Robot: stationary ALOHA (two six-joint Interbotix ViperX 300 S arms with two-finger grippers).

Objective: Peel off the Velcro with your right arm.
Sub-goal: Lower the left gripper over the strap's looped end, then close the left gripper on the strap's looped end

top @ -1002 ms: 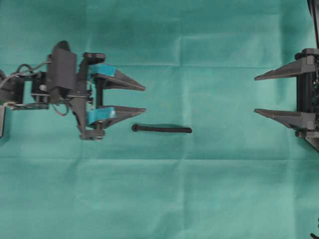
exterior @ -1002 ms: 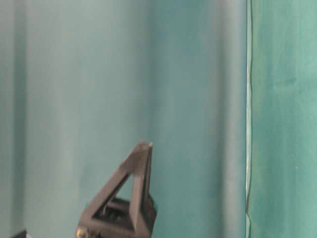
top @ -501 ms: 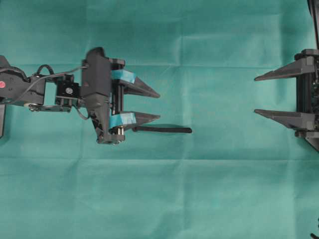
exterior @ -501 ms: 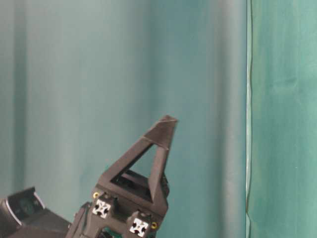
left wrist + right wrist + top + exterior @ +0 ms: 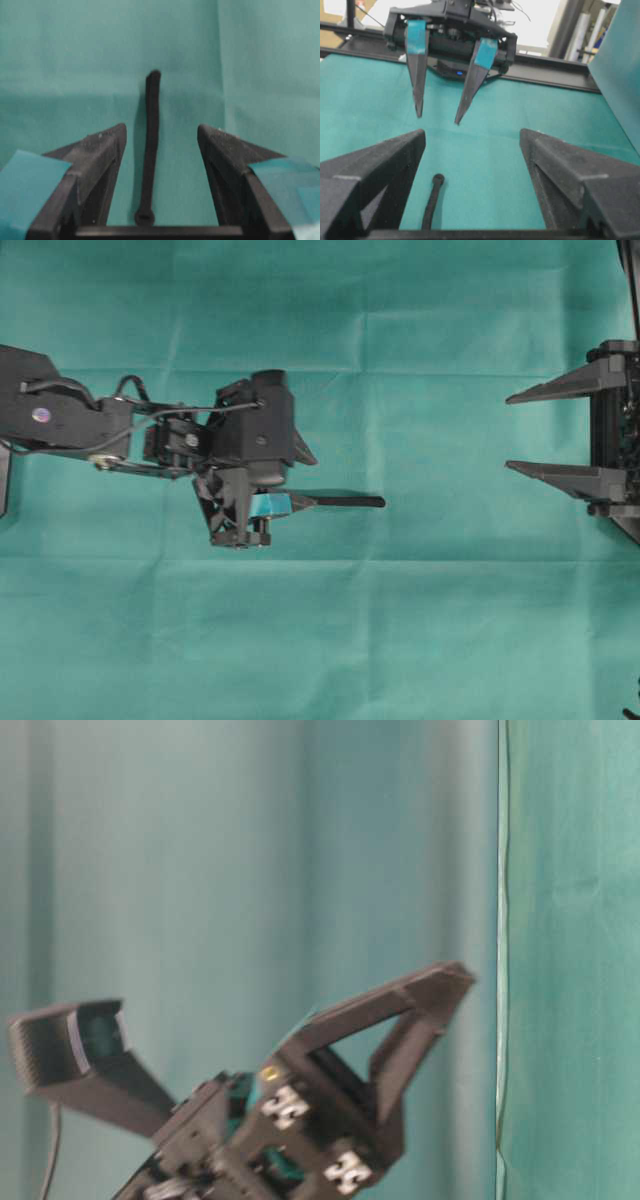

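Lying flat: the Velcro (image 5: 335,501) rests on the green bench (image 5: 400,640) cloth near the middle, straight, free of any grip; the left wrist view shows its rounded end (image 5: 144,218) low between the two fingers.
Layers: both appear pressed together; no lifted edge shows.
Left gripper (image 5: 161,131): jaws wide, the teal-taped fingers (image 5: 102,147) astride the strap without touching it, poised over its left end.
Right gripper (image 5: 508,433): jaws wide, parked at the far right edge, well apart from the strap.
Risk, pinning: if the left jaws close off-centre, one finger may push the floppy strap sideways instead of trapping it, and it could curl or skid on the cloth.
Risk, cloth: jaws coming down too low may pinch cloth along with the strap and drag it.
Risk, peel: if the left grips both layers whole, the right may find no free edge, and pulling would only tug the strap loose.
Risk, crossing: the right arm must reach far across; the two sets of fingers could collide near the strap.
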